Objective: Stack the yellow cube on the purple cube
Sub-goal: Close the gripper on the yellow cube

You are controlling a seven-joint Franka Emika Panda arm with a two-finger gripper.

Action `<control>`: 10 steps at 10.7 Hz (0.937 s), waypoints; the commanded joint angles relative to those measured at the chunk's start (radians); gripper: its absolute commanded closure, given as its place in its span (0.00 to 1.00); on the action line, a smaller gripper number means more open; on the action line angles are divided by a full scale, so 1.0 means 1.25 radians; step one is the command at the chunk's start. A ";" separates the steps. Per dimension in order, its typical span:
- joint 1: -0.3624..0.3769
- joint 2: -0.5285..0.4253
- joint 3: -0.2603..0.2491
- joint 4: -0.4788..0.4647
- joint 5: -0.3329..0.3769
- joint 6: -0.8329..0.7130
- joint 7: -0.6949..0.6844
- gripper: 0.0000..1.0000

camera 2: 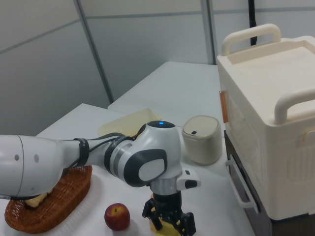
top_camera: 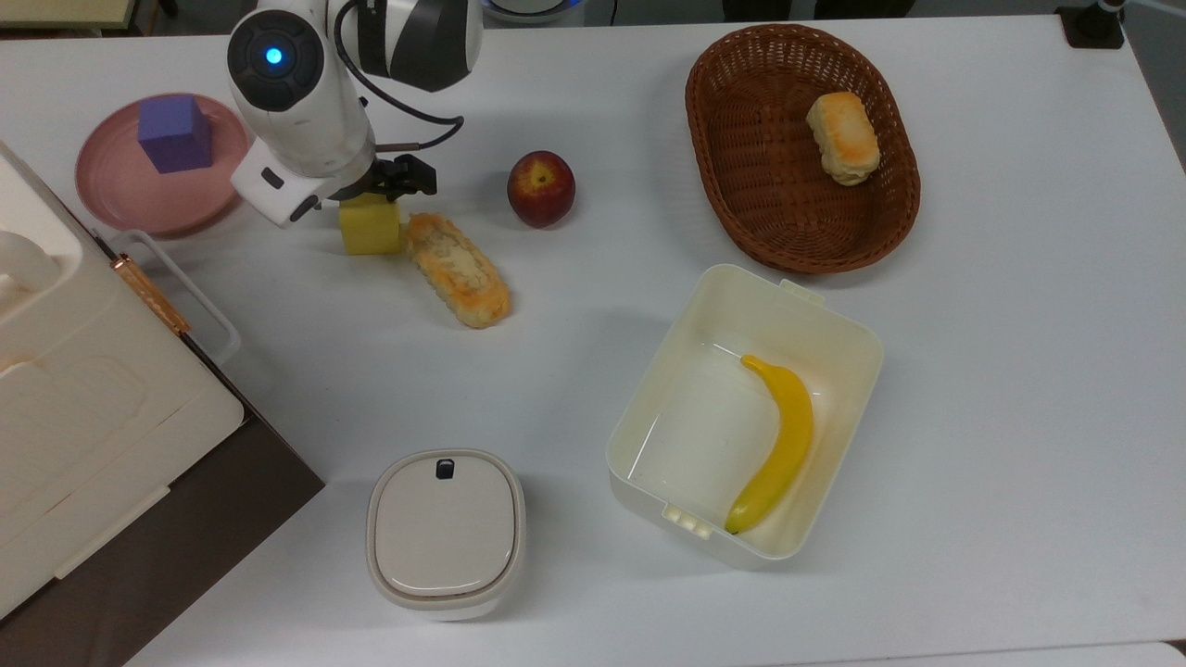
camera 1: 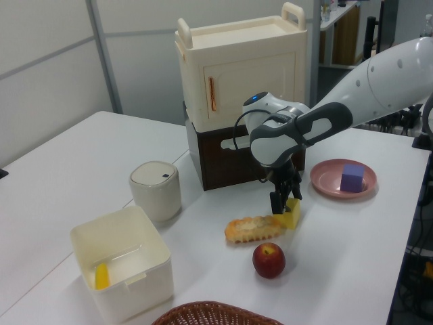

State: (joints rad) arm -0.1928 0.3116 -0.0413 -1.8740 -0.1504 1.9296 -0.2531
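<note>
Yellow cube (top_camera: 370, 229): matte, sharp-edged block, resting on the white table (top_camera: 973, 389) near its far-left corner in the top view, touching a bread roll (top_camera: 458, 270). Purple cube (top_camera: 173, 134): upright on pink plate (top_camera: 120, 195), apart. My arm reaches downward, wrist vertical; my gripper (top_camera: 375, 190) straddles the yellow cube's top, fingers open around its sides.

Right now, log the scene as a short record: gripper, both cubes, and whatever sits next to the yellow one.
gripper: lowered onto the yellow cube, fingers either side of it
yellow cube: on the white table, not lifted
purple cube: on the pink plate, nothing on top
neighbour: long bread roll touching the yellow cube on the top view's right
apple: apart, further toward the top view's right
stacking: not yet done
</note>
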 commanded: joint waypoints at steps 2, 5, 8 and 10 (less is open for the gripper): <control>0.000 -0.048 -0.004 0.024 -0.012 -0.092 -0.065 0.00; 0.005 -0.035 -0.003 0.023 -0.011 -0.082 -0.066 0.00; 0.007 -0.005 -0.003 0.018 -0.011 -0.027 -0.058 0.00; 0.006 0.006 -0.003 0.018 -0.004 0.009 -0.020 0.00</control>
State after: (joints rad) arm -0.1925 0.3132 -0.0412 -1.8404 -0.1538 1.8878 -0.3131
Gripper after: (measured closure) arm 0.000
